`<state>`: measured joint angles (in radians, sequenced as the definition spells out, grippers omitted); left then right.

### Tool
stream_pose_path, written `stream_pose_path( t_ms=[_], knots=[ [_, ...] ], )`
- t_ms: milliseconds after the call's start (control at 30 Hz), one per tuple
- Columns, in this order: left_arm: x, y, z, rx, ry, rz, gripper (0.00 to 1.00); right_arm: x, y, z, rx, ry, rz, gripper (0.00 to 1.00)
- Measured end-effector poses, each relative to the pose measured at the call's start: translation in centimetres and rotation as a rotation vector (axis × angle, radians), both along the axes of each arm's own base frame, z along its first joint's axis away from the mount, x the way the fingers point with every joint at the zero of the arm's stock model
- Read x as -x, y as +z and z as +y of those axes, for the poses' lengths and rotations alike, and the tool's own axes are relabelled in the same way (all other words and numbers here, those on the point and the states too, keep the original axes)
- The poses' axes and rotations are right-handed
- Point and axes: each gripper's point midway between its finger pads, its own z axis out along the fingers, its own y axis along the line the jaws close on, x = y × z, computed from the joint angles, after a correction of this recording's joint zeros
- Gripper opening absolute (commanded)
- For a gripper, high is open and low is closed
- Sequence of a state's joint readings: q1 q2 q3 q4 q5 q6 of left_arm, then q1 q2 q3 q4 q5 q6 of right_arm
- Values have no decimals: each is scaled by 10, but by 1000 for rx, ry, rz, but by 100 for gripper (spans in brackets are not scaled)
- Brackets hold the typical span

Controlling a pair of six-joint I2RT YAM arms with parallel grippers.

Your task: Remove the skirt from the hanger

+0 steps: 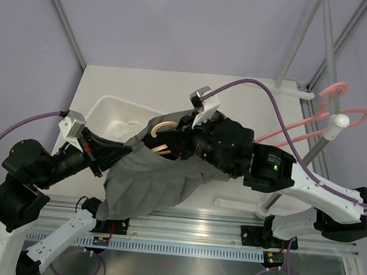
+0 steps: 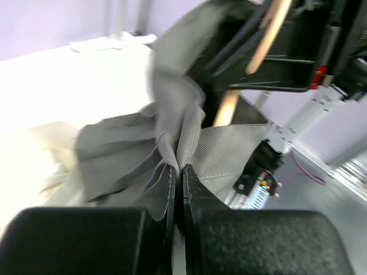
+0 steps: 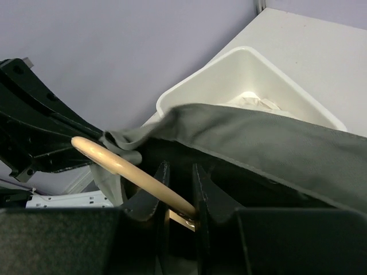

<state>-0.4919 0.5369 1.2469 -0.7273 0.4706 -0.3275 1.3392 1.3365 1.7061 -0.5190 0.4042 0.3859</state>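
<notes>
Skirt (image 2: 126, 143) pinched in left gripper (image 2: 179, 175); right gripper (image 3: 180, 172) clamps hanger (image 3: 126, 170).

1. This is a robotics lab: a closed test cell, not a home.
2. Plain lilac walls (image 1: 181, 21) and bare metal frame poles (image 1: 62, 17) surround a white table (image 1: 251, 95).
3. Two black robot arms (image 1: 234, 148) are fixed to an aluminium rail (image 1: 188, 228) at the near edge, and purple cables (image 1: 259, 85) run to them.
4. At the far right stands a grey rack (image 1: 328, 60) with pink hangers (image 1: 339, 116).
</notes>
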Motion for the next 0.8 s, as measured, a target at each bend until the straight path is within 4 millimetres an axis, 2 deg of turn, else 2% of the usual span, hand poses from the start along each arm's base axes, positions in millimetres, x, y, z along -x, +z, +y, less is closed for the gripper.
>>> stream_pose_path(
  t_ms=[100, 333, 400, 567, 800],
  knots=[
    [2, 6, 18, -2, 92, -34, 0, 0, 3, -13, -17, -23, -5, 0],
    [28, 38, 51, 29, 191, -139, 0, 1, 14, -29, -108, -59, 7, 0],
    [29, 36, 54, 21, 201, -138, 0, 0, 17, -35, -129, -79, 12, 0],
    [25, 16, 53, -24, 205, -91, 0, -3, 29, -54, -174, -130, 9, 0],
    [23, 0, 43, -41, 154, -67, 0, -8, 52, -94, -248, -210, -3, 0]
  ],
)
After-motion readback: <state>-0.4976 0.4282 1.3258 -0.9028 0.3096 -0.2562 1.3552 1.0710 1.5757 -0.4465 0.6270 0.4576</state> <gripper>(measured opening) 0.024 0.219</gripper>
